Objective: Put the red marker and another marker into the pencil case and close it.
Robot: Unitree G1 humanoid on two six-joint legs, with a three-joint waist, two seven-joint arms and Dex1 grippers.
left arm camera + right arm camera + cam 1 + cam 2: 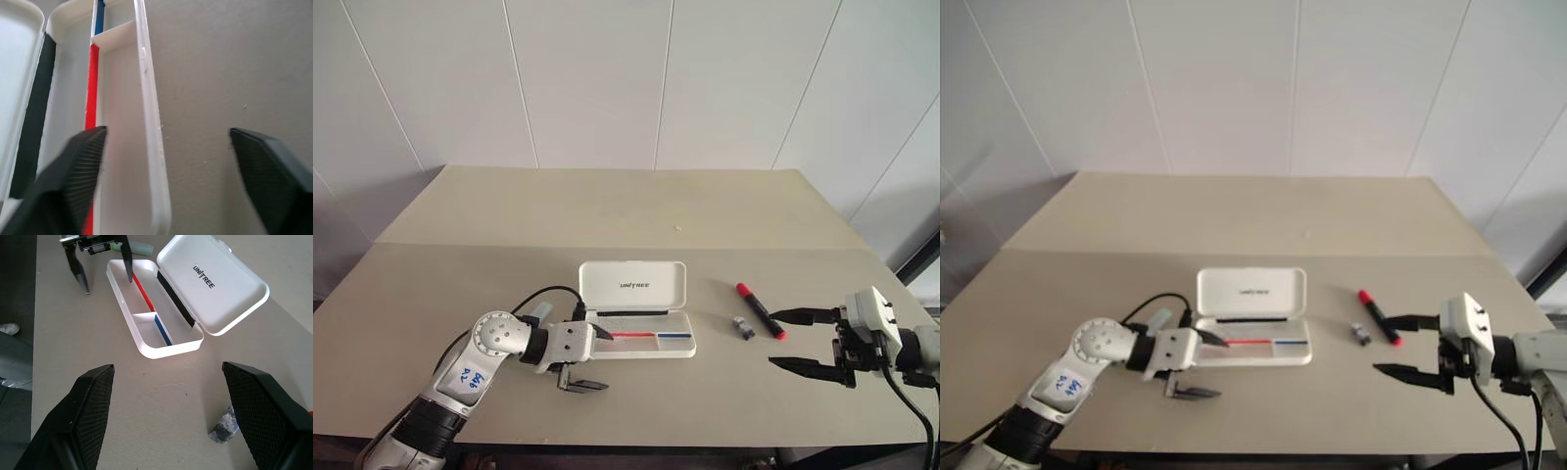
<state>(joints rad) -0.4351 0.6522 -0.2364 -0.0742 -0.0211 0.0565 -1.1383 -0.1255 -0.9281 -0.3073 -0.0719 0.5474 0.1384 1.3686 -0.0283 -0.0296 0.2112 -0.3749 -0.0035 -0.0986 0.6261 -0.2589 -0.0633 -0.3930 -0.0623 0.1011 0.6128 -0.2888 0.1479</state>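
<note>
A: From the head view, where is the pencil case (636, 313)?
B: It lies open near the middle of the desk (607, 225). Its long side runs left to right. The lid stands up at the back, and the tray has a red stripe on the left and a blue stripe on the right.
A: And the left claw (592, 357)?
B: It sits at the tray's left end. Its fingers are spread wide and hold nothing. One finger reaches over the tray, the other is over the desk in front of it.
A: Where is the red marker (760, 311)?
B: It lies on the desk to the right of the case, slanted, with one red end far and left and the other red end near and right. A small dark bit (743, 328) lies just beside it.
A: Is the right claw (795, 339) close?
B: Yes, its spread, empty fingers point left, with the marker's near end just off the upper fingertip.
A: And the green marker (540, 312)?
B: A piece of it peeks out behind the left arm, left of the case.
A: What about the left wrist view?
B: The tray's long wall runs straight away between the two open fingers (73, 181).
A: And the right wrist view?
B: The open case lies slanted ahead of the wide-open fingers (93, 406), well apart from them.
</note>
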